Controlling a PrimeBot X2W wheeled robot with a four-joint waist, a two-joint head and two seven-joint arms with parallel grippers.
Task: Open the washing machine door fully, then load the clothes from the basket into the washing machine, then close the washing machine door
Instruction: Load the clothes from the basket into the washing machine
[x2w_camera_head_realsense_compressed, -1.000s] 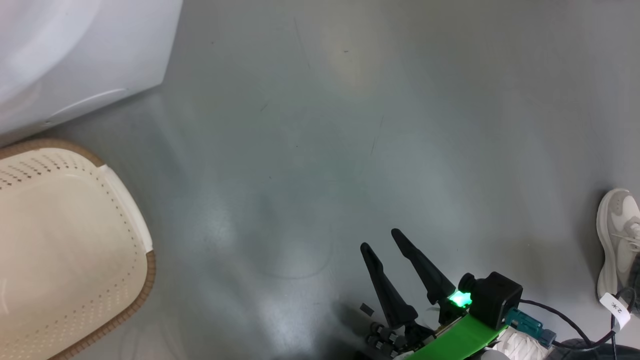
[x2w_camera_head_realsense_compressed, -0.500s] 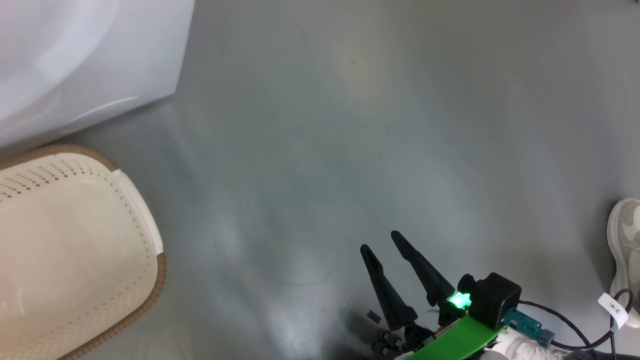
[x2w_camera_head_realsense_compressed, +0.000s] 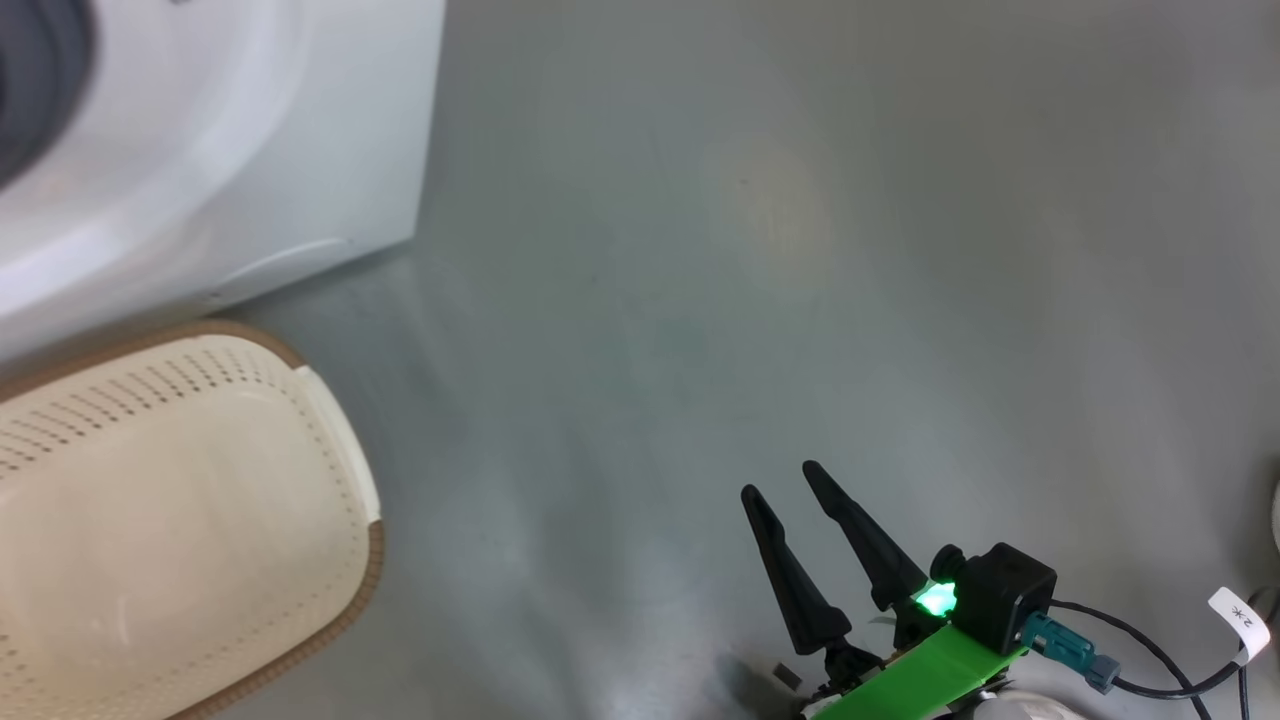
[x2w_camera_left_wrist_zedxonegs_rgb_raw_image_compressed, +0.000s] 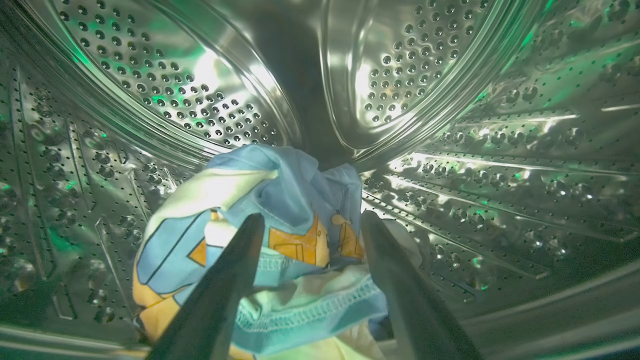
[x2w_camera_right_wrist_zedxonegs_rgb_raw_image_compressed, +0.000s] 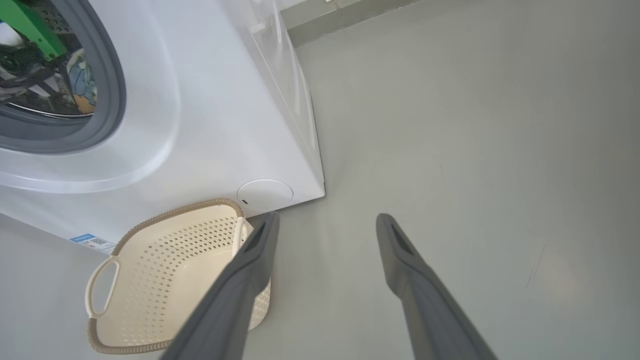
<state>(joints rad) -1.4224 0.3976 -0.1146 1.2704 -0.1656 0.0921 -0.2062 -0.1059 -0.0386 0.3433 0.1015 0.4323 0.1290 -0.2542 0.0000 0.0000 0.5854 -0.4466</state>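
My left gripper (x2w_camera_left_wrist_zedxonegs_rgb_raw_image_compressed: 312, 220) is spread wide inside the washer (x2w_camera_right_wrist_zedxonegs_rgb_raw_image_compressed: 215, 100). The clothes (x2w_camera_left_wrist_zedxonegs_rgb_raw_image_compressed: 280, 195) lie in there, just past its tips. My right gripper (x2w_camera_head_realsense_compressed: 781, 480) is spread too, holding nothing. The clothes look soft, light and floppy. I'd pinch a thick fold on top.

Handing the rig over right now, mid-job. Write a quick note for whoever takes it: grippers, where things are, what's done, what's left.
Left gripper: open, inside the drum, with the clothes between and beyond its fingers.
Right gripper: open, empty, above the floor.
Basket: empty, on the floor by the front of the washing machine.
Done: machine opened, clothes loaded.
Left: pull the left arm out, then close the door.
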